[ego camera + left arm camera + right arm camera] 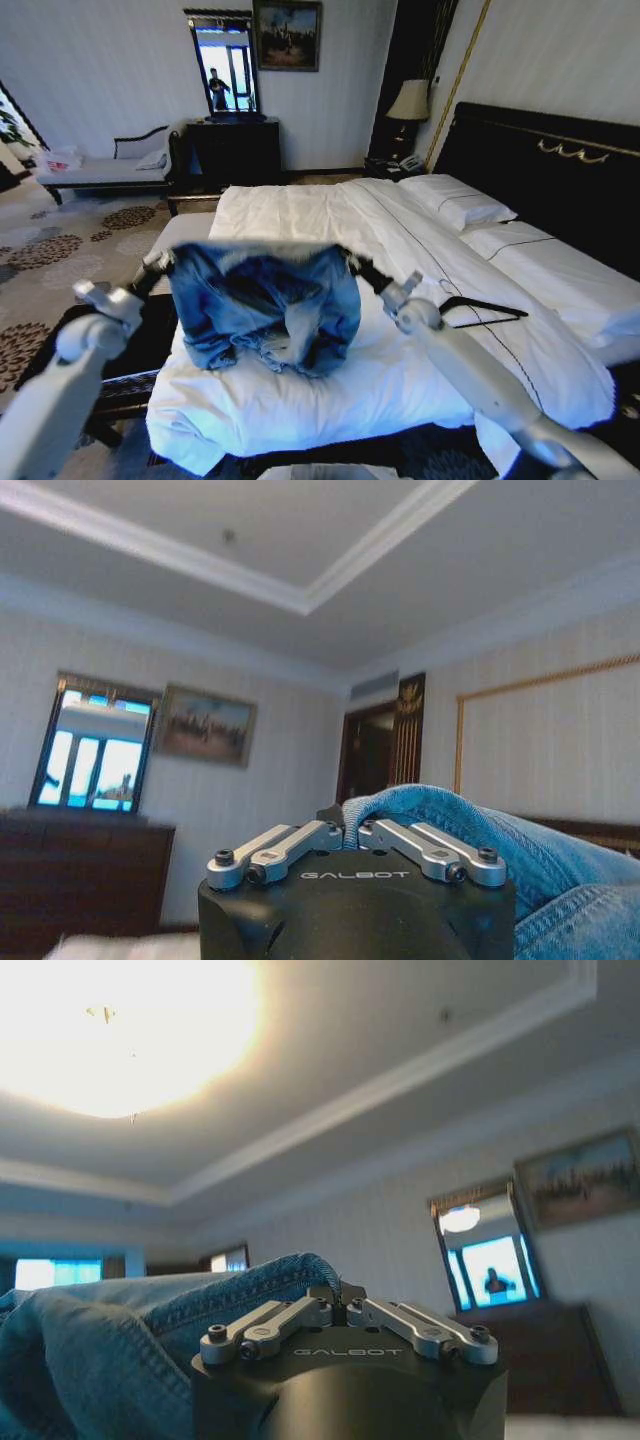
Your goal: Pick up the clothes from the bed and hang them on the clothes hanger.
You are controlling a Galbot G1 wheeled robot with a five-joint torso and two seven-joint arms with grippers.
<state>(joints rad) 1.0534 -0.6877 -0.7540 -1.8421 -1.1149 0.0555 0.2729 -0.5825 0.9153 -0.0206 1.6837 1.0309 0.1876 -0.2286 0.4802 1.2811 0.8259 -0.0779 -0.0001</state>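
One denim jacket [265, 305], soft, limp, fairly heavy, is sagging between left gripper [160, 263] and right gripper [357, 266], both clamping its top edge, above the bed [400, 380]; clothes hanger [482, 309] is lying beyond the right jaws.

Room evenly lit, moderate brightness, with a cool blue cast. Head view: the mirror [226, 70] reflects bright daylight; the bedside lamp [409, 100] glows faintly. White bed [420, 260] sheets bright, detail retained; floor beneath in deep shadow. Wide-lens bending at edges; overall soft. Right wrist view: ceiling light [120, 1030] blown out to white glare. Both wrist views: background walls blurred.
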